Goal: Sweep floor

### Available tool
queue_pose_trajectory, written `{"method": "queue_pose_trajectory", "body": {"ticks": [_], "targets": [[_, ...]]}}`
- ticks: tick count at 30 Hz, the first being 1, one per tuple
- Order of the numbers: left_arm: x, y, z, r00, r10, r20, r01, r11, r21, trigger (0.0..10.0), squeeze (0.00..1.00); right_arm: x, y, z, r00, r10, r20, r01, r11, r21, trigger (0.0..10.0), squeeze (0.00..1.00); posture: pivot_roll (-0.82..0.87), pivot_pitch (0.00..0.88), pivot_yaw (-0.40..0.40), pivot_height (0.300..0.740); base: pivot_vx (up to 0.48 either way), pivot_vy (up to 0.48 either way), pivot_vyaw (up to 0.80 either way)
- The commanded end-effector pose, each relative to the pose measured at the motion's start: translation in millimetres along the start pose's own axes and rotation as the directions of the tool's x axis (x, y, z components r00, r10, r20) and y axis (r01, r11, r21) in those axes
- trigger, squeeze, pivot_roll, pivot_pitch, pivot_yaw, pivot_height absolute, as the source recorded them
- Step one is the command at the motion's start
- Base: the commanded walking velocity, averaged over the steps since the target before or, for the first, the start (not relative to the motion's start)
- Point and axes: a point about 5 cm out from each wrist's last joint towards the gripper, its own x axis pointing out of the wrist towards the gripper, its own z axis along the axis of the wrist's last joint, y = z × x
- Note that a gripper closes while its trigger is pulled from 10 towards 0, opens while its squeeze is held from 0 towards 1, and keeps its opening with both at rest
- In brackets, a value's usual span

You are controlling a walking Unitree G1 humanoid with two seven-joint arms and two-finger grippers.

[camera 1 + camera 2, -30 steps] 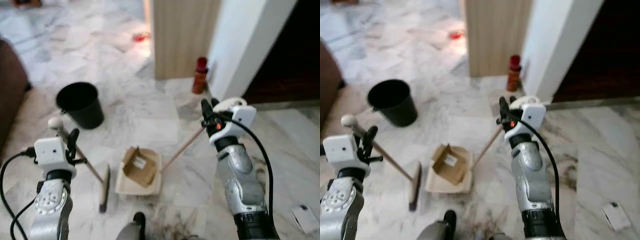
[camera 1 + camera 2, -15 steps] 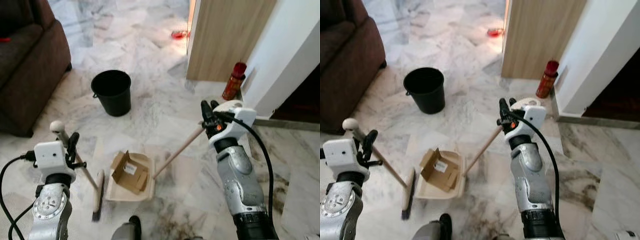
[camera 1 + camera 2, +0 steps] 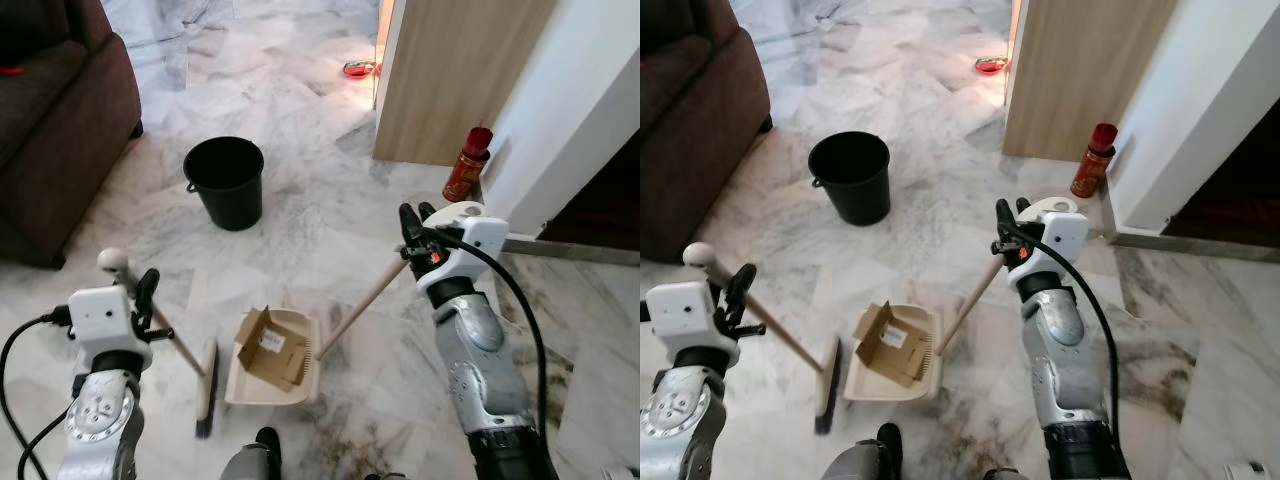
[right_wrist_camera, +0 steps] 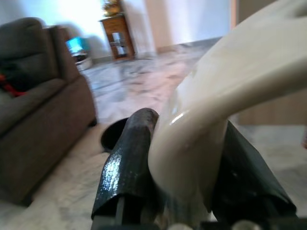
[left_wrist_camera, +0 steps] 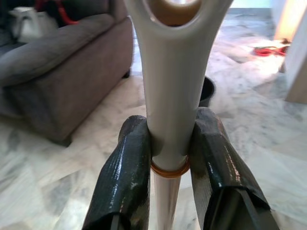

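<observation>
Left gripper (image 5: pixel 168 163) clamping broom (image 3: pixel 185 350), right gripper (image 4: pixel 187 177) clamping dustpan (image 3: pixel 272 358) handle

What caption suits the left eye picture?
Left tool holds broom; right tool holds dustpan carrying a cardboard box.

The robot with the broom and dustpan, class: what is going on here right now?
The robot is sweeping a marble floor. Its left gripper is shut on the broom handle, with the broom head resting on the floor beside the dustpan. Its right gripper is shut on the dustpan's long handle. An open cardboard box already lies in the dustpan. A black bucket stands farther ahead, near a brown sofa.
</observation>
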Motion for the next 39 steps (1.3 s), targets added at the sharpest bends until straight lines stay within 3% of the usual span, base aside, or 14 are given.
{"method": "queue_pose_trajectory", "body": {"ticks": [1,15,20,39], "targets": [[-1.1,2.7,8.7,0.999,0.003,0.038,-0.004,1.0,0.028,10.0,0.0,0.7,3.4,12.6,0.998,0.013,0.062,-0.015,0.999,0.033,10.0,0.0,0.01,0.196,-0.009,0.74,0.247,0.0,0.0],[2.5,0.0,9.6,0.999,-0.001,0.049,-0.001,0.999,0.041,10.0,0.0,3.3,5.6,14.9,0.997,0.036,0.062,-0.036,0.999,0.002,10.0,0.0,0.0,0.222,-0.013,0.74,0.266,0.0,0.0],[2.1,0.8,10.2,0.999,0.005,0.052,-0.008,0.999,0.048,10.0,0.0,3.9,8.0,15.2,0.996,0.051,0.066,-0.051,0.999,-0.008,10.0,0.0,0.01,0.225,-0.013,0.74,0.287,0.0,0.71],[4.7,1.2,10.8,0.998,0.015,0.064,-0.018,0.998,0.058,10.0,0.0,6.2,10.1,16.3,0.995,0.068,0.069,-0.07,0.997,0.02,10.0,0.0,0.0,0.218,-0.014,0.74,0.296,0.0,0.0]]}}
